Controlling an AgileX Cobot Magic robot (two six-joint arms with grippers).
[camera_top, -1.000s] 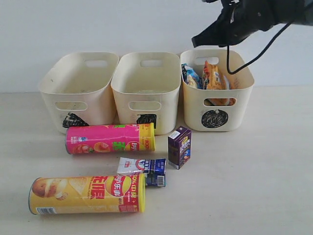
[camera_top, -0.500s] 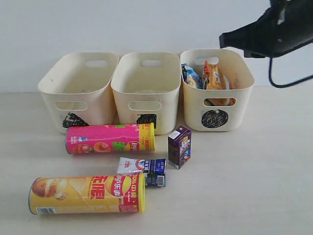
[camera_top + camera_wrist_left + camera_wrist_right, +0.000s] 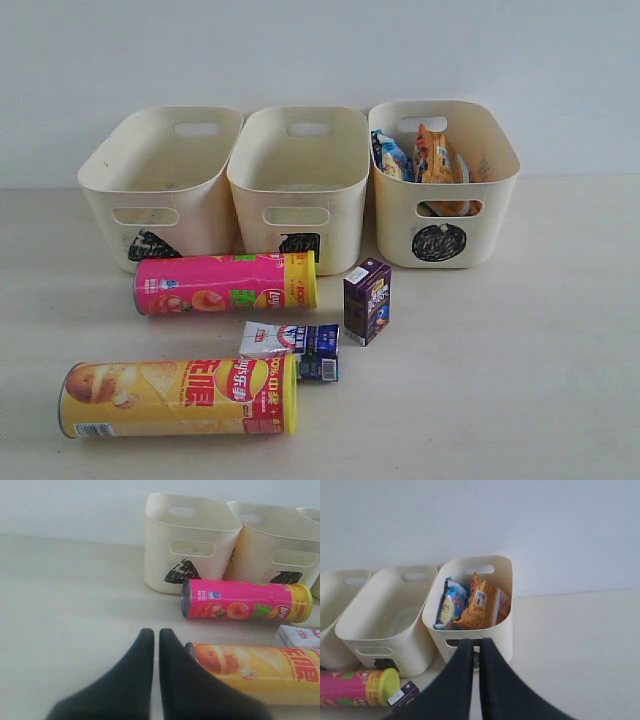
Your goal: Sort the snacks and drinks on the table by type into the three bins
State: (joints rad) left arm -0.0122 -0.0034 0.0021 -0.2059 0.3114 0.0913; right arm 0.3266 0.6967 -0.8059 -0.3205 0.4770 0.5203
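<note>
Standing in a row at the back of the worktop (image 3: pixel 500 350) in the exterior view are three cream tubs: the triangle bin (image 3: pixel 105 225) on the left, the square bin (image 3: pixel 250 225) in the middle and the circle bin (image 3: pixel 400 225) on the right. The orange bag (image 3: pixel 437 160) and the blue-white bag (image 3: pixel 390 157) stand side by side inside the circle bin. The pink tube (image 3: pixel 225 283) lies on its side just in front of the other two bins. The purple carton (image 3: pixel 367 300) stands upright beside the pink tube's yellow lid. Nearer the camera, the white and blue carton (image 3: pixel 290 345) lies flat by the lid end of the yellow tube (image 3: pixel 180 397), which is also on its side.

From the left wrist, the left pincer (image 3: pixel 156 635) hangs over the worktop by the yellow tube's base, its fingers drawn narrow – nothing between them.

From the right wrist, the right pincer (image 3: pixel 476 647) is likewise closed and empty, above the worktop in front of the circle bin.
</note>
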